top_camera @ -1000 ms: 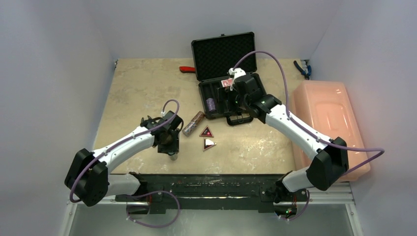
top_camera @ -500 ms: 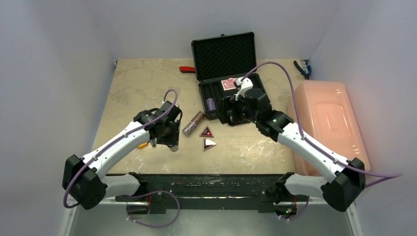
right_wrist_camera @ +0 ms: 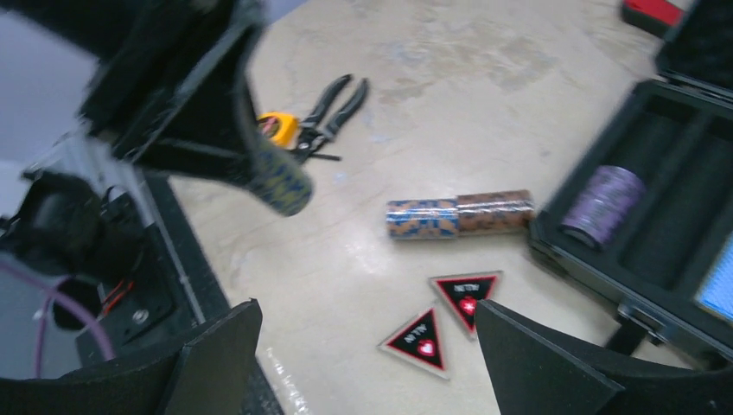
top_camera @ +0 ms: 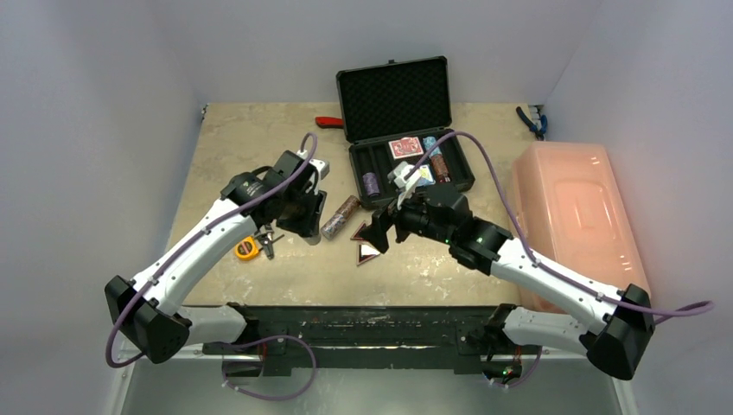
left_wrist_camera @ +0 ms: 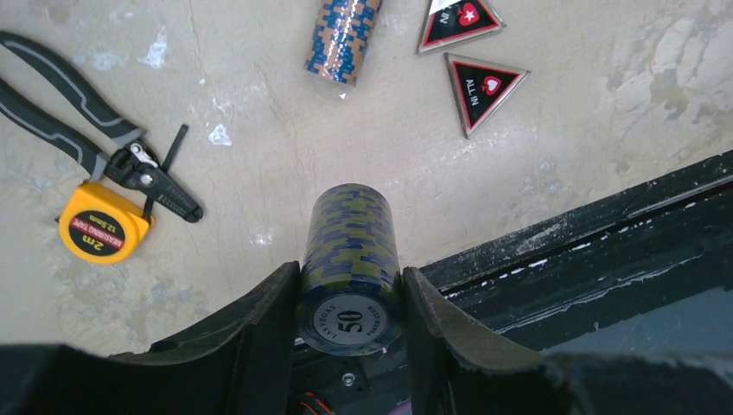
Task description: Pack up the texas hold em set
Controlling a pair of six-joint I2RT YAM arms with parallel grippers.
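Left jaws around chip stack (left_wrist_camera: 350, 251)

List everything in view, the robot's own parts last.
briefcase: one, black, open, far centre of table
red deck: one, inside briefcase
blue deck: one, inside briefcase, mostly cut off
purple stack: one, in briefcase's left slot
brown stack: one, in briefcase's right side
brown-and-blue stack: one, lying on table
blue-and-olive stack: one, held off the table
triangular markers: two, black and red, on table
tape measure: one, yellow, table's left side
pliers: one, black, beside tape measure
red-handled tool: one, left of briefcase lid
blue-handled pliers: one, far right corner
bin: one, pink, right side
left claw: shut on blue-and-olive stack
right claw: open, above markers
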